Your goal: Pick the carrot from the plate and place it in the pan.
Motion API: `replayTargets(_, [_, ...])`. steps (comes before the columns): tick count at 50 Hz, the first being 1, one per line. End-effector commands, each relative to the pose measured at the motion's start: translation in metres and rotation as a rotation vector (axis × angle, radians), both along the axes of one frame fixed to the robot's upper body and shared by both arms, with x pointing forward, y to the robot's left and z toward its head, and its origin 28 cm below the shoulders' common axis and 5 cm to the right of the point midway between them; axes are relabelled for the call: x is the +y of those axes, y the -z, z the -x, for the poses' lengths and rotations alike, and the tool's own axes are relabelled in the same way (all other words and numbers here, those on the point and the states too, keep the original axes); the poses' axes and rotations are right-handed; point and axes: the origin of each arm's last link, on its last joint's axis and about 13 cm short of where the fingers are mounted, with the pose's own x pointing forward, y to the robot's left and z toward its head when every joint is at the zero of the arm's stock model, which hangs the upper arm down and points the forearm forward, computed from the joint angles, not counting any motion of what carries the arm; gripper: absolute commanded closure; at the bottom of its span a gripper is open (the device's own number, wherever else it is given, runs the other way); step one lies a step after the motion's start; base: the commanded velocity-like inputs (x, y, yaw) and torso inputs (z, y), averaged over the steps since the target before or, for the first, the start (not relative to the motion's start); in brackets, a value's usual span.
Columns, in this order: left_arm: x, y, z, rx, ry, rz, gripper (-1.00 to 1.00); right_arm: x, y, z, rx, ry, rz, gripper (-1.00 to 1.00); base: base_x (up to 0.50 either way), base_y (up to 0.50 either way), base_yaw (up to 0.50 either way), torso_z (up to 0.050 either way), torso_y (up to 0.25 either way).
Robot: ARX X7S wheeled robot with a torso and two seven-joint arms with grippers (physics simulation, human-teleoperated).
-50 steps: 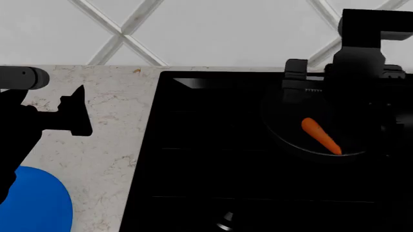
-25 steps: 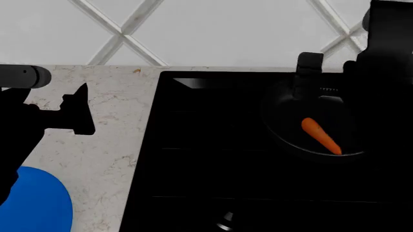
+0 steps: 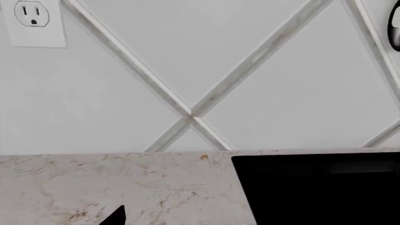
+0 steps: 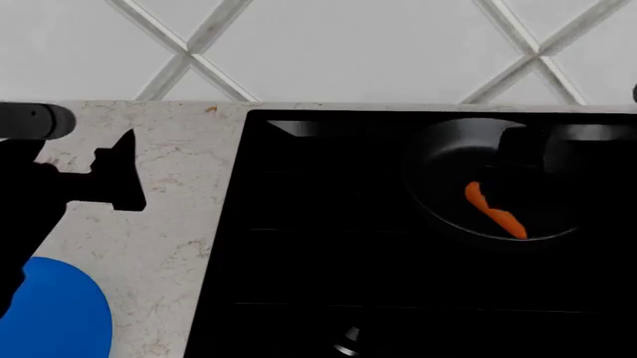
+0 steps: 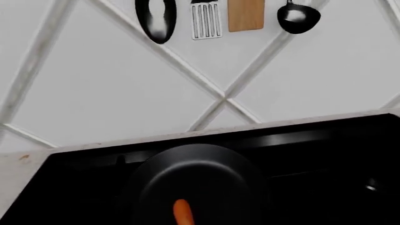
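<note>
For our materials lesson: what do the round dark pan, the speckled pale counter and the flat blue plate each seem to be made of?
The round dark pan: likely coated metal, matt black with a soft sheen along its rim. The speckled pale counter: looks like polished stone, cream with brown veining. The flat blue plate: uniform bright blue with no gloss or pattern; plastic or glazed ceramic, hard to tell.

Flat, even simulated light is seen throughout, with no blur. The tiled wall (image 4: 329,45) is rendered bright. The stovetop (image 4: 329,246) is crushed to near-black, with one pale glare patch at its far left corner.
</note>
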Motion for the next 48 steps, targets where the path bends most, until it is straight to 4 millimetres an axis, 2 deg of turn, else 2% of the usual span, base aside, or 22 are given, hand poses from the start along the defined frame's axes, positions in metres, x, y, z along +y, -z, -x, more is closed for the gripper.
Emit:
replayTargets(1, [0.003, 0.000, 0.007, -0.005, -0.002, 0.001, -1.00, -0.004, 0.006, 0.032, -0.040, -0.003, -0.003, -1.00, 0.00, 0.00, 0.00, 0.000, 0.000])
replayTargets(14, [0.019, -0.008, 0.036, -0.033, -0.023, -0.024, -1.00, -0.018, 0.001, 0.065, -0.091, 0.025, 0.017, -1.00, 0.00, 0.00, 0.00, 0.000, 0.000])
replayTargets(25, [0.033, -0.012, 0.078, -0.043, -0.033, -0.064, -1.00, -0.034, 0.007, 0.103, -0.117, 0.084, 0.017, -1.00, 0.00, 0.00, 0.00, 0.000, 0.000])
replayTargets(38, [0.044, -0.016, 0.128, -0.056, -0.057, -0.092, -1.00, -0.041, 0.009, 0.143, -0.143, 0.113, 0.012, -1.00, 0.00, 0.00, 0.00, 0.000, 0.000])
replayTargets(48, [0.050, -0.017, 0.155, -0.061, -0.073, -0.107, -1.00, -0.046, 0.012, 0.171, -0.151, 0.139, 0.011, -1.00, 0.00, 0.00, 0.00, 0.000, 0.000])
